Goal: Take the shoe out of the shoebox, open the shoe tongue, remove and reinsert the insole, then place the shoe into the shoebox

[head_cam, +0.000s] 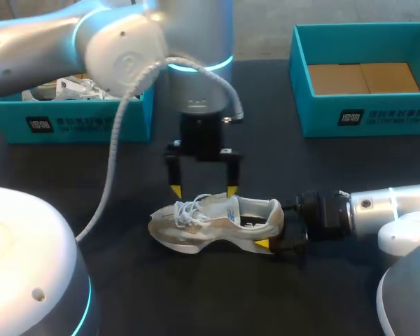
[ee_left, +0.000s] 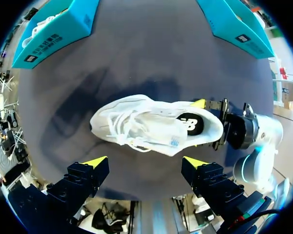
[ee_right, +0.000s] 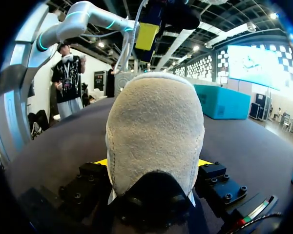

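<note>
Dark counter (head_cam: 196,294): carries everything.
Empty teal cardboard shoebox (head_cam: 406,115): far right.
White laced mesh sneaker (head_cam: 213,222): out, upright mid-counter; tongue, insole and return seemingly pending.
Left claw (head_cam: 203,190): fingers apart, above the laces.
Right claw (head_cam: 274,227): clamped on the heel.

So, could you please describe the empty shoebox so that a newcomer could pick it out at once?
On the dark table, two teal boxes stand along the far edge, beyond the white shoe. Take the right box, at the table's far right corner. Unlike the left box, which holds white items, it shows only a bare brown cardboard floor.
</note>
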`<action>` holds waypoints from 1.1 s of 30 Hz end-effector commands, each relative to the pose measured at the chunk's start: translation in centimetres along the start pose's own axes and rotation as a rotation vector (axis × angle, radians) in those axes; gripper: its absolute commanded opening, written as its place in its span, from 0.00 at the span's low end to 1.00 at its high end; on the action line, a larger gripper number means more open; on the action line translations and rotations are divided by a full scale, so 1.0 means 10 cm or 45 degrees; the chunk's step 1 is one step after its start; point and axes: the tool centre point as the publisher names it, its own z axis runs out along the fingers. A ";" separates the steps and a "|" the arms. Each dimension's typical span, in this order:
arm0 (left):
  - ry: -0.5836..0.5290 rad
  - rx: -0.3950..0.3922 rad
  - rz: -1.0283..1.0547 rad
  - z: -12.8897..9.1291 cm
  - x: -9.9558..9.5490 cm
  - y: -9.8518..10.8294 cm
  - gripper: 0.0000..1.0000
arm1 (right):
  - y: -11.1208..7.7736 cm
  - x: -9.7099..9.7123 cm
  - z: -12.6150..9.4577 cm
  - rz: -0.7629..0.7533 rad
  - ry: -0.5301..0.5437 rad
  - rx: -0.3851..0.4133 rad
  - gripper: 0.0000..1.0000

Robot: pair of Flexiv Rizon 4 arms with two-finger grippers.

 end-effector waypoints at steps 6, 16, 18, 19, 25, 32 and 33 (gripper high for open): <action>-0.064 0.015 -0.008 0.04 0.18 -0.06 1.00 | 0.01 0.00 0.02 0.001 0.001 0.008 0.00; -0.173 0.134 -0.013 0.23 0.44 -0.14 1.00 | 0.01 0.00 0.02 0.001 0.001 0.008 0.00; -0.196 0.147 -0.019 0.27 0.47 -0.15 1.00 | 0.01 0.00 0.02 0.001 0.001 0.008 0.00; -0.202 0.150 -0.021 0.28 0.48 -0.16 1.00 | 0.01 0.00 0.02 0.001 0.001 0.008 0.00; -0.256 0.169 -0.052 0.38 0.49 -0.23 1.00 | 0.01 0.00 0.02 0.001 0.001 0.008 0.00; -0.307 0.156 -0.063 0.51 0.43 -0.25 1.00 | 0.01 0.00 0.02 0.001 0.001 0.008 0.00; -0.315 0.155 -0.062 0.53 0.42 -0.25 1.00 | 0.01 0.00 0.02 0.001 0.001 0.008 0.00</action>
